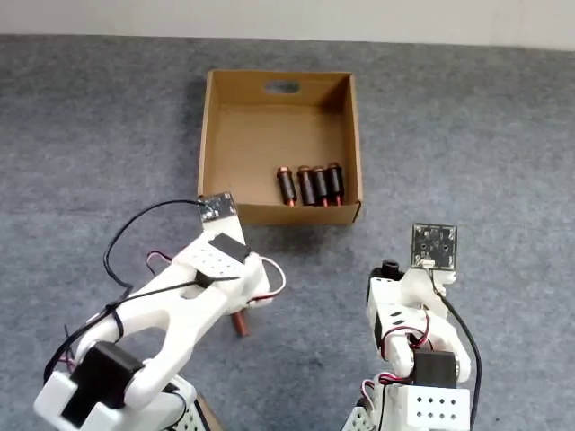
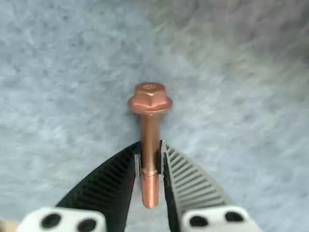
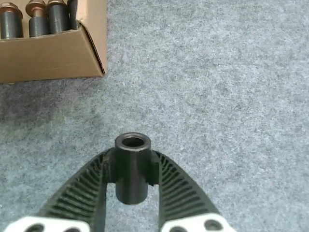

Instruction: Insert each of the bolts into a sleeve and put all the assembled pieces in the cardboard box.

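My left gripper [image 2: 150, 155] is shut on a copper bolt [image 2: 149, 140], pinching its shank with the hex head pointing away over the grey carpet. In the high view that bolt [image 1: 240, 323] pokes out beneath the left arm, in front of the cardboard box [image 1: 208, 144]. My right gripper [image 3: 131, 169] is shut on a black sleeve [image 3: 132, 166], held with its open bore toward the camera. From above the sleeve [image 1: 390, 268] shows at the right arm's tip. Several assembled pieces [image 1: 310, 185] lie side by side in the box's front right corner, also seen as assembled pieces [image 3: 34, 19] in the right wrist view.
The box's front right corner [image 3: 94, 53] stands ahead of the right gripper. Grey carpet [image 1: 485, 144] covers the whole table around both arms. Cables [image 1: 135, 233] loop off the left arm.
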Robot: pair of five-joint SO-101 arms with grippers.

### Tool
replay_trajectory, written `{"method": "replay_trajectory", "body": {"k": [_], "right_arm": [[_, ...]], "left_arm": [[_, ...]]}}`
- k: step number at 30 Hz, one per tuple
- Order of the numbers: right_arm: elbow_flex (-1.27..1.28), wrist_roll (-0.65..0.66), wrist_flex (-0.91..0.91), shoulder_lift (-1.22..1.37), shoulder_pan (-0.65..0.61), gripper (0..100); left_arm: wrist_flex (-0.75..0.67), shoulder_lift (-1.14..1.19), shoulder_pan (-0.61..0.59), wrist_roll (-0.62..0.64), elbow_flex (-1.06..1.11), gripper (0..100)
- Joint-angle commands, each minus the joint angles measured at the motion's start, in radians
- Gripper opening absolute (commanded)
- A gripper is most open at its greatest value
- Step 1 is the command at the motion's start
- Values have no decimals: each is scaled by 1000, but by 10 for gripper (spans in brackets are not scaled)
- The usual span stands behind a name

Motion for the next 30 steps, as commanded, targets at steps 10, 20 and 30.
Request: {"method": "replay_trajectory", "body": {"k": [10,20,30], "right_arm": [[-5,-2,4,-12,5,6],[-5,-2,4,-12,5,6],[-5,-2,4,-12,5,6]], "left_arm": [[-3,-56,-147,-789,-7,35],[-21,-56,-150,-789,-22,218],[-244,-54,-150,-789,47,154]]}}
